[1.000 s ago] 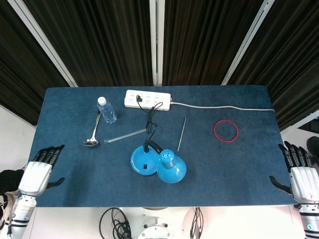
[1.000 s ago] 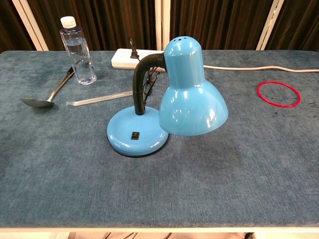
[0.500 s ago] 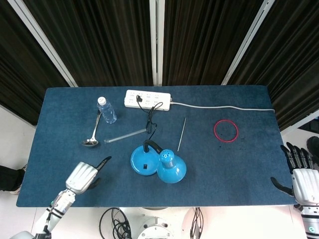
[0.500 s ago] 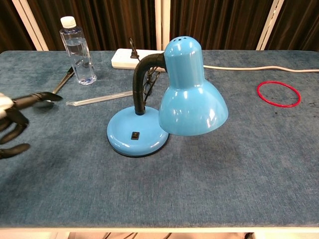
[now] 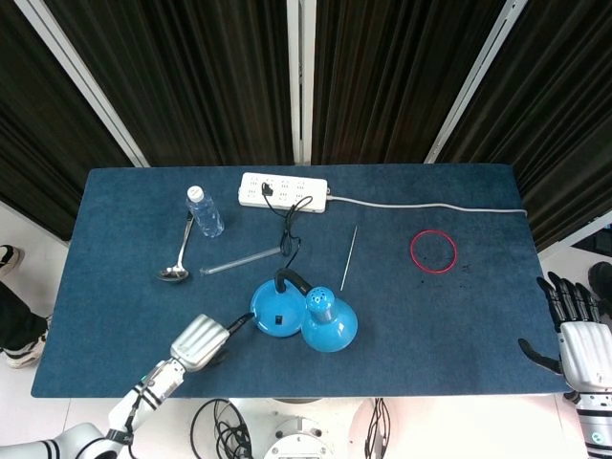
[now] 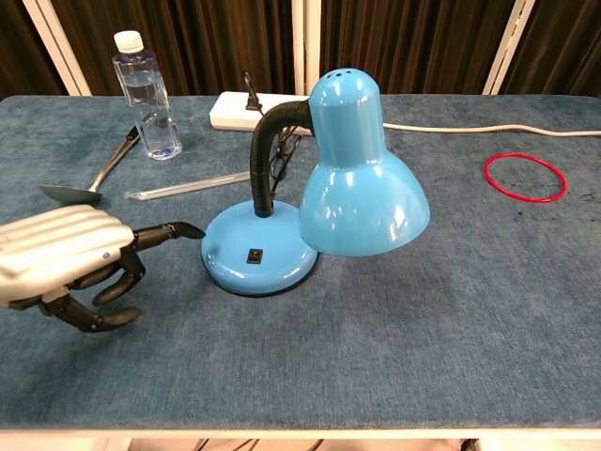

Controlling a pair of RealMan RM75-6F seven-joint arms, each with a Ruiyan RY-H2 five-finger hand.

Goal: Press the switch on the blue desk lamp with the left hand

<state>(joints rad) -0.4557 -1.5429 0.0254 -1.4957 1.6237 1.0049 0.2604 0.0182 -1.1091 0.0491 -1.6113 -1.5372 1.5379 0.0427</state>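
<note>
- the blue desk lamp [image 5: 304, 316] [image 6: 319, 188] stands near the middle of the tabletop [image 5: 459, 316] [image 6: 451, 319], toward the near edge; its round base carries a small black switch [image 5: 278, 320] [image 6: 254, 255] on the near side, and the shade hangs to the right of the base.
- the left robot hand [image 5: 199, 341] [image 6: 70, 261] lies just left of the lamp base, one finger stretched out toward the base rim with the tip right beside it, the other fingers curled under; it holds nothing, and the fingertip is left of the switch, not on it.
- whether that fingertip touches the rim or stops just short i cannot tell.
- the right robot hand [image 5: 572, 330] sits off the near right corner of the tabletop, fingers spread, holding nothing.
- half a second ago the left robot hand was further left, well apart from the lamp; a second ago it was at the near left corner with fingers spread. it has come right to the base. the right robot hand and the lamp have stayed where they were.
- the tabletop is covered in dark blue cloth. on it: a water bottle [image 5: 204, 211] [image 6: 146, 94] and a spoon [image 5: 178, 255] [image 6: 92, 178] at far left, a clear straw [image 5: 239, 260] [image 6: 186, 185], a white power strip [image 5: 283, 191] [image 6: 235, 109] at the far edge with the lamp's cord plugged in, a thin rod [image 5: 349, 256], and a red ring [image 5: 433, 251] [image 6: 525, 177] to the right.
- dark curtains with pale uprights hang behind the tabletop; a person's shoe [image 5: 8, 258] shows on the floor at far left.
</note>
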